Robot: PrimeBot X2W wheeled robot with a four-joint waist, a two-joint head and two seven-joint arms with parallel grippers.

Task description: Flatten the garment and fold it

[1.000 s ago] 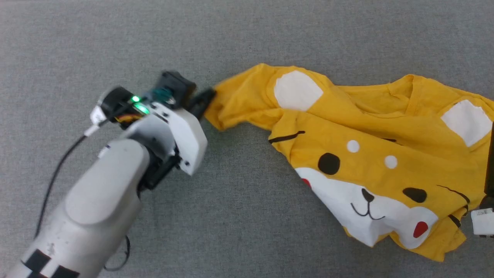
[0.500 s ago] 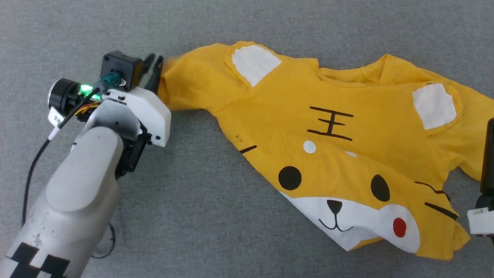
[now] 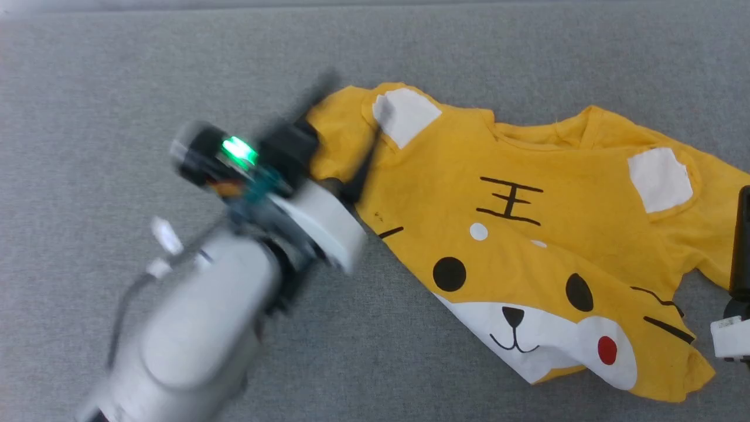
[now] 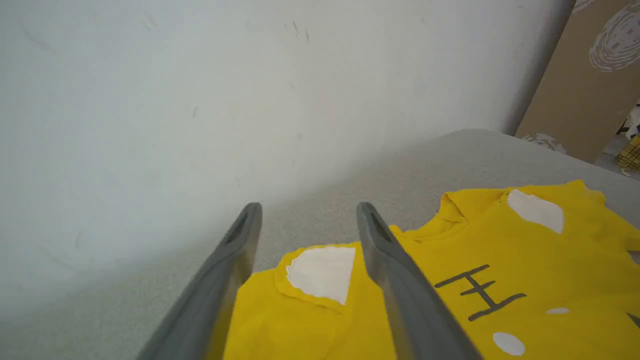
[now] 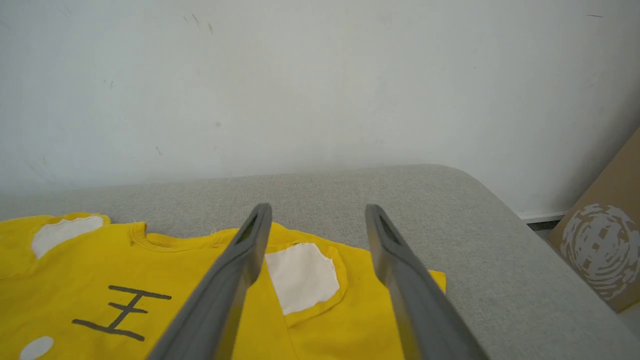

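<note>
Head view, left side: pale left forearm (image 3: 193,340) rises from the bottom edge, heavily motion-blurred; a green light shows at the wrist, other detail unreadable.

Left gripper (image 3: 354,105): dark fingers smeared in the head view, one above the garment's near sleeve, one across it. Left wrist view is clearer: both fingers spread wide with nothing pinched between them. The sleeve and a white ear patch (image 4: 322,272) show in the gap, lower down. No contact with the cloth.

Centre: the garment (image 3: 527,234), a yellow T-shirt, lies face-up on the grey fabric surface (image 3: 176,70), skewed, collar toward the far side and animal face toward the lower right. Upper part mostly flat. The lower edge runs at a slant; whether cloth is tucked under there cannot be told. The far sleeve meets the picture's right edge.

Right edge: right gripper (image 3: 742,234) cut off by the frame, showing one dark finger and a white part below, just beside the far sleeve. Right wrist view: fingers wide apart and empty, second ear patch (image 5: 302,277) between them, below.
</note>
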